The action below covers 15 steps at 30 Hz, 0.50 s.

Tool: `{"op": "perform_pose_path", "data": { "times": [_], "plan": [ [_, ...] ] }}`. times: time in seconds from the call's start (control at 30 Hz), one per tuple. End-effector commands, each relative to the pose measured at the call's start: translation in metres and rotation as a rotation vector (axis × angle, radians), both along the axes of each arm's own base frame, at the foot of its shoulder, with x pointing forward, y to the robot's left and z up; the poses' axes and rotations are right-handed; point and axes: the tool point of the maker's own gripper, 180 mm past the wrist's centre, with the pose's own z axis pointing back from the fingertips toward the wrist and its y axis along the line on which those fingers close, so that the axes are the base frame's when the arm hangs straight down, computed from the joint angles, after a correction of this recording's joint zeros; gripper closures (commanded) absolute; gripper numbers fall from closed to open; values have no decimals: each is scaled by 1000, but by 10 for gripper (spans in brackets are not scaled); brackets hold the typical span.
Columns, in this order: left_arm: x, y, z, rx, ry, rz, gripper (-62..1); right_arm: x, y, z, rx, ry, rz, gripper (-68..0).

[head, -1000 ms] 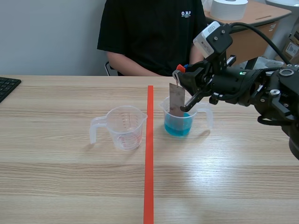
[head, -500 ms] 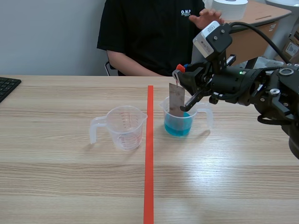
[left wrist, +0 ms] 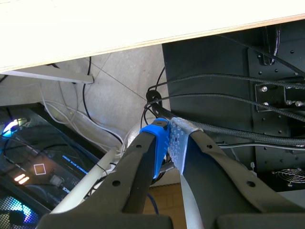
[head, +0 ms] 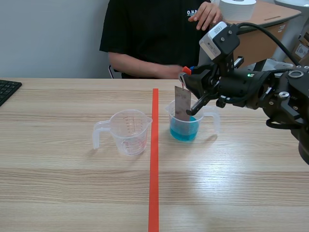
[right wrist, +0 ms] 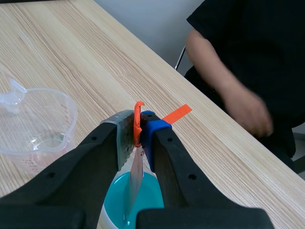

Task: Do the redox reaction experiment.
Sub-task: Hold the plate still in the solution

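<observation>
My right gripper point(head: 186, 77) is shut on the orange-tagged top of a thin brown metal strip point(head: 182, 103). The strip hangs straight down into a clear beaker of blue liquid point(head: 184, 126), just right of the red line. In the right wrist view the strip point(right wrist: 136, 179) runs from the gripper point(right wrist: 138, 125) down into the blue liquid point(right wrist: 143, 196). An empty clear measuring beaker point(head: 128, 132) stands left of the line, and it shows beside the gripper as the empty beaker point(right wrist: 35, 128). My left gripper point(left wrist: 169, 138) is shut on nothing, below the table edge, out of the scene view.
A person in a black shirt sits across the table, one hand point(head: 206, 13) raised, the other forearm point(head: 145, 69) near the far edge. A keyboard corner point(head: 7, 89) lies at far left. The red tape line point(head: 154, 159) splits the table.
The person's hand has risen and shifted, and the forearm has moved along the far table edge. My right gripper and the strip have stayed in place over the blue beaker.
</observation>
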Motion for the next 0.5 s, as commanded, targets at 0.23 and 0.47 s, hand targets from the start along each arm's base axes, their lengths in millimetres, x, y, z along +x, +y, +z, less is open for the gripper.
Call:
{"op": "perform_pose_path", "data": {
  "times": [0.23,0.47],
  "plan": [
    [4,-3,3,-12,-18,-5,-34,6,-5,7,-20,-17,-2,-15],
    [4,-3,3,-12,-18,-5,-34,5,-10,13,3,-20,3,-15]
  ]
}}
